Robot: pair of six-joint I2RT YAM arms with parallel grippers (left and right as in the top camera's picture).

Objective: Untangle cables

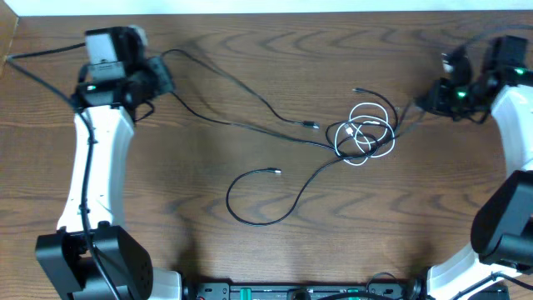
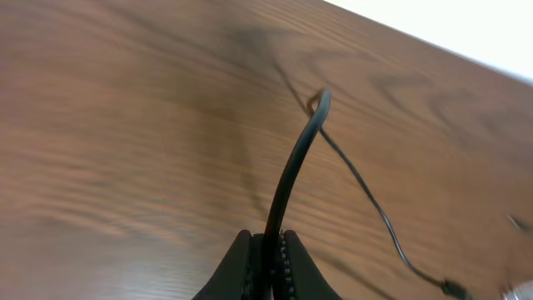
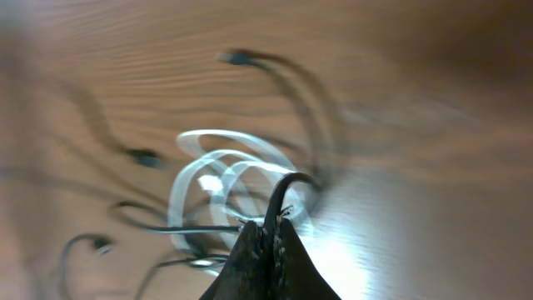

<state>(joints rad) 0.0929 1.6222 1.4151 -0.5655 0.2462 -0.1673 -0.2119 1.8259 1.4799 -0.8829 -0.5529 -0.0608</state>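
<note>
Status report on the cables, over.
Left gripper shut on black cable. Right gripper same. White cable coiled, tangled with black ones. Nothing blocking.

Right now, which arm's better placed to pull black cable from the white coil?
Right. The right tool pinches a black cable beside the white coil; the left tool grips far from it.

tangled cables (image 1: 360,133) centre-right, open tabletop (image 1: 166,171) lower-left

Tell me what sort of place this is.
Likely a robotics lab workbench: two white robot arms flank a wood-grain table, with a black cable and a coiled white cable laid out.
</note>
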